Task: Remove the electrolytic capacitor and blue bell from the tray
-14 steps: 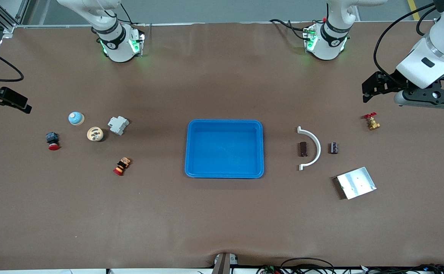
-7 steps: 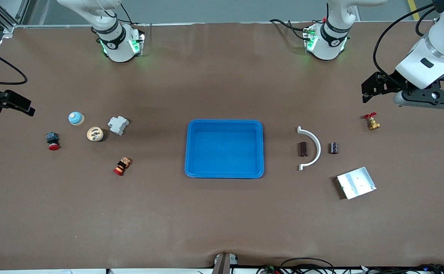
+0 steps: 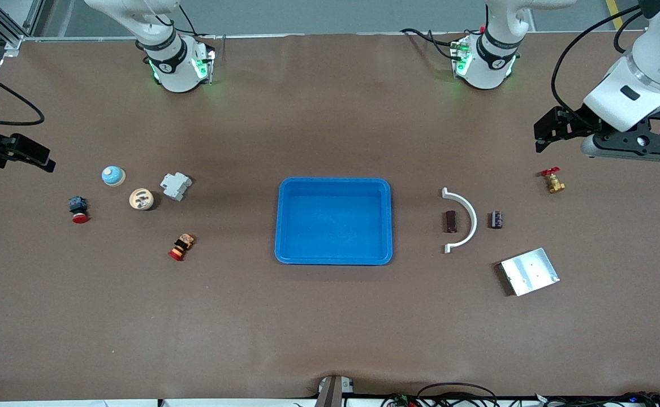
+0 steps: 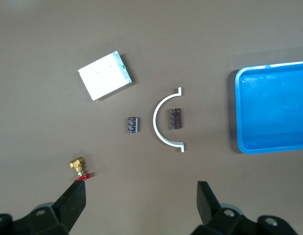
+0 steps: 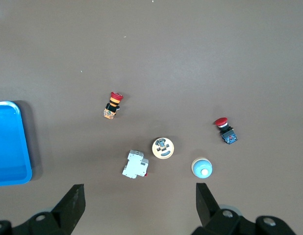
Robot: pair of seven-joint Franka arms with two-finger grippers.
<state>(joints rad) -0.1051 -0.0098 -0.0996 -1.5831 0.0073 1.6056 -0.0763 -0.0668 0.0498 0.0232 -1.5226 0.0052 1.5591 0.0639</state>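
Though the task asks for removal from the tray, shown with nothing left inside it.

At the right arm's end: right tool (image 3: 27, 157) hanging over bare brown table (image 3: 330, 328), fingers spread wide, holding nothing. Just toward the tray from it, resting on the table: blue bell (image 3: 113, 176), round and domed with a pale button on top, so no long axis to line up with. Close beside the bell: a cream round part (image 3: 141, 199), a grey circuit breaker (image 3: 175, 186) and two red-capped push-buttons (image 3: 78, 210) (image 3: 181, 247).

In the middle: tray (image 3: 284, 249), bright blue, shallow, well apart from both task items.

Toward the left arm's end: a white curved bracket (image 3: 464, 217) cupping a brown component (image 3: 450, 221). Just beside the bracket's outer curve: electrolytic capacitor (image 3: 496, 220), a dark cylinder lying on its side, long axis running toward and away from the front camera. Near it: a silver metal plate (image 3: 529, 271) and a brass valve (image 3: 553, 181).

Over the table near the valve: left tool (image 4: 141, 208), fingers wide, empty.

Judged from this layout: both items already out, bell on the right arm's side, capacitor on the left arm's.
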